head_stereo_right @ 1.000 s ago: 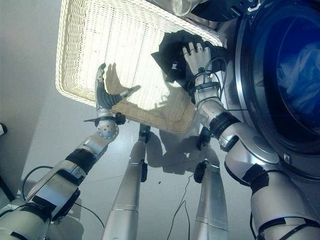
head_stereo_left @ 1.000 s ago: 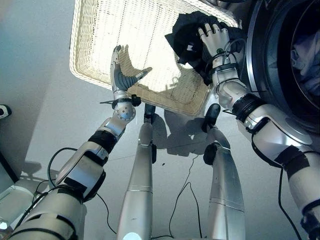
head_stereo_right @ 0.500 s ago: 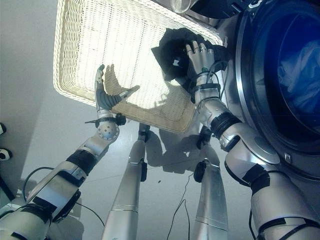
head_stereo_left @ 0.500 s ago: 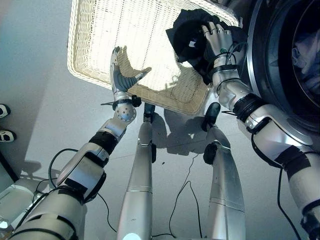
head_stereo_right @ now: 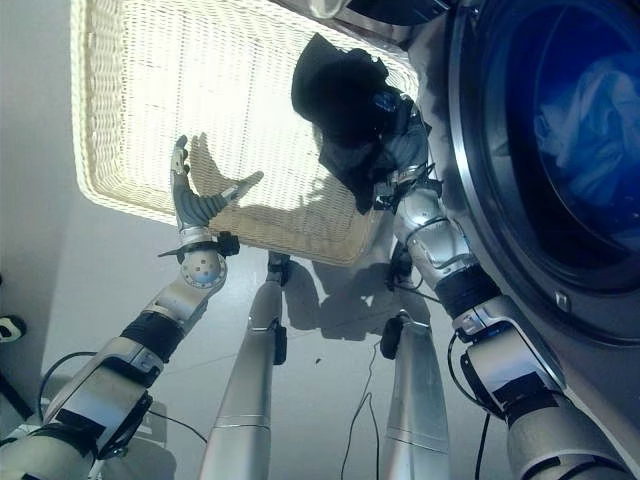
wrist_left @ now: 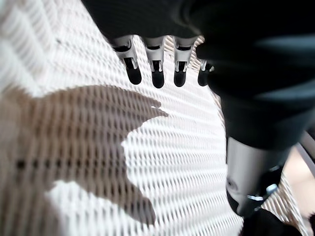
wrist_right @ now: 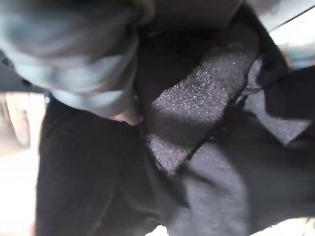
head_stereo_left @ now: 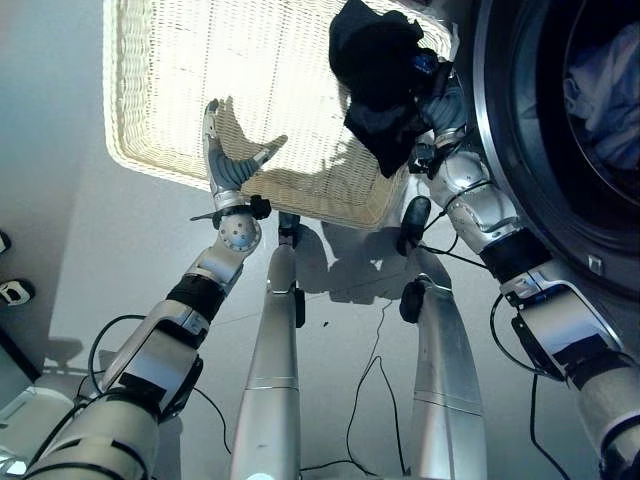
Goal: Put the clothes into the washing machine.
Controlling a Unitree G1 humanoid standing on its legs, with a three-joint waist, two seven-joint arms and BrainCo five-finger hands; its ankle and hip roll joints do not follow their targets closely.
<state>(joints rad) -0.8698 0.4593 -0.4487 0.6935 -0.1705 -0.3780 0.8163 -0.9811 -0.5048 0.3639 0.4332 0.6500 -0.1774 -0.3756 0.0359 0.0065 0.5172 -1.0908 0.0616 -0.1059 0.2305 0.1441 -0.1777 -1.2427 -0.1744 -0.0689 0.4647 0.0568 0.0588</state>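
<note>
My right hand (head_stereo_left: 443, 98) is shut on a black garment (head_stereo_left: 374, 66), which hangs bunched above the right end of the white wicker basket (head_stereo_left: 160, 70). The cloth covers most of that hand; up close the black garment (wrist_right: 206, 147) lies against its fingers. Just right of it is the washing machine's open round port (head_stereo_left: 520, 150), with pale blue and white clothes (head_stereo_left: 600, 85) inside the drum. My left hand (head_stereo_left: 228, 160) is open over the basket's near rim, its fingers (wrist_left: 157, 73) straight above the woven basket floor (wrist_left: 172, 162).
The basket stands on a pale grey floor (head_stereo_left: 80, 250) against the machine's front. A shoe tip (head_stereo_left: 10, 292) shows at the far left edge of the floor.
My right hand has turned, with the black garment still at the basket's right end. The camera has shifted. My left hand holds its pose.
</note>
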